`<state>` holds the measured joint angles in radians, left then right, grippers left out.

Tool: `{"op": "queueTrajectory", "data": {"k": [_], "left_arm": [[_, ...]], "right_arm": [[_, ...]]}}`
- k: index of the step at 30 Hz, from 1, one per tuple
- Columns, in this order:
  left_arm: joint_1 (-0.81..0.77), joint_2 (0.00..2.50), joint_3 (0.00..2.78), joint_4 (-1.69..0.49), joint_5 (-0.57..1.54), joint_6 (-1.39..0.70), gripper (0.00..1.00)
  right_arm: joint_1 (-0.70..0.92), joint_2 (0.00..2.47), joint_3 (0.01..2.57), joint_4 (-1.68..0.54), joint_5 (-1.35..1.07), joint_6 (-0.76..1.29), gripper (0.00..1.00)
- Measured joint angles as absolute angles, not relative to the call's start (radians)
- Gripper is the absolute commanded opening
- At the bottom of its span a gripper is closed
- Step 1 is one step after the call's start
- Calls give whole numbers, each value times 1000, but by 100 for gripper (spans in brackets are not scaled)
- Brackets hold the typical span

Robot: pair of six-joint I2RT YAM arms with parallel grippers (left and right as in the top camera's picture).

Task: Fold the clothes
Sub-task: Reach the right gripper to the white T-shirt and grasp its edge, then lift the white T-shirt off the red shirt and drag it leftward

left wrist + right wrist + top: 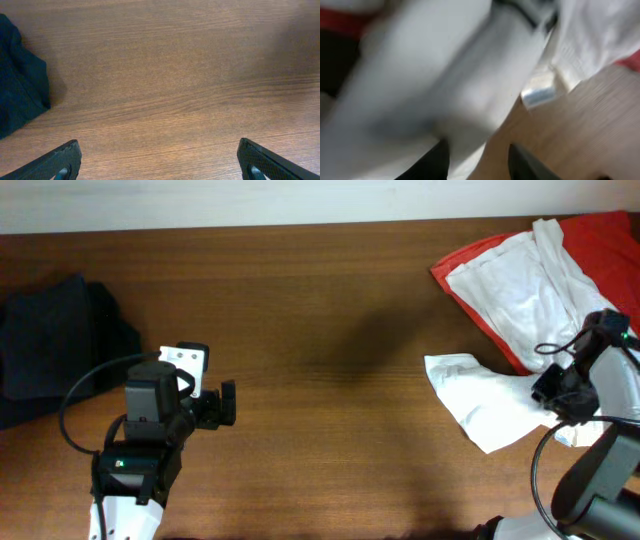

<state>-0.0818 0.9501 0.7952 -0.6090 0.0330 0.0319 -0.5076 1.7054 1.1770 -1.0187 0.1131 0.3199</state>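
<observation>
The white T-shirt (505, 330) lies crumpled at the right, its upper part on a red shirt (600, 235) and its lower part spread on the wooden table (330, 310). My right gripper (557, 392) is over the shirt's lower right part. In the blurred right wrist view its fingers (477, 160) are partly apart, with the white fabric (445, 85) edge at the left finger and bare wood showing by the right finger. My left gripper (226, 402) is open and empty over bare table at the left, fingers wide apart (160, 162).
A black garment (55, 345) lies at the far left, and its edge shows in the left wrist view (20, 85). The red shirt lies at the back right corner. The table's far edge meets a white wall.
</observation>
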Motion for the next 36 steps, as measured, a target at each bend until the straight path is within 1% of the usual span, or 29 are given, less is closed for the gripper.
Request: {"op": "queueTrajectory", "data": {"k": [4, 5, 6, 7, 11, 13, 14, 17, 20, 22, 25, 26, 27, 29, 30, 31, 34, 35, 36], "left_arm": [[-82, 950, 795, -609, 33, 32, 99], [-82, 950, 795, -609, 33, 32, 99], [-82, 950, 795, -609, 33, 32, 99], [-82, 950, 795, -609, 33, 32, 99], [-82, 950, 795, -609, 33, 32, 99], [-82, 950, 795, -609, 33, 32, 99], [-82, 951, 795, -609, 33, 32, 99], [-82, 952, 795, -610, 33, 32, 99], [-82, 952, 795, -609, 33, 32, 99], [-82, 952, 795, -609, 33, 32, 99], [-82, 952, 795, -609, 33, 32, 99], [-82, 952, 795, -606, 33, 32, 99], [-82, 952, 795, -603, 33, 32, 99], [-82, 952, 795, -602, 33, 32, 99], [-82, 952, 795, -603, 33, 32, 99], [-82, 952, 795, -604, 33, 32, 99], [-82, 952, 795, -596, 33, 32, 99], [-82, 952, 795, -593, 33, 32, 99], [-82, 952, 795, -586, 33, 32, 99]], "right_arm": [[-508, 1705, 1168, -1012, 88, 331, 37], [-508, 1705, 1159, -1009, 86, 334, 35], [-508, 1705, 1148, -992, 83, 333, 23], [-508, 1705, 1111, -951, 52, 339, 4], [-508, 1705, 1106, -929, -14, 336, 4], [-508, 1702, 1197, -1037, -55, 323, 4], [-508, 1693, 1296, -1093, -68, 305, 4], [-508, 1647, 1758, -1320, -81, 227, 4], [-510, 1623, 1932, -1413, -81, 183, 4], [-511, 1626, 2018, -1415, -80, 172, 4], [-511, 1629, 2053, -1464, -76, 158, 4], [-511, 1646, 2053, -1524, -59, 151, 4], [-511, 1670, 2053, -1534, -33, 150, 4], [-518, 1732, 2052, -1516, 67, 216, 4], [-533, 1806, 2048, -1550, 17, 217, 4], [-534, 1847, 2041, -1536, -79, 162, 4], [-521, 1859, 2060, -1484, -246, 67, 4], [-524, 1856, 2109, -1473, -269, 64, 4], [-530, 1845, 2236, -1460, -286, 67, 4]]}}
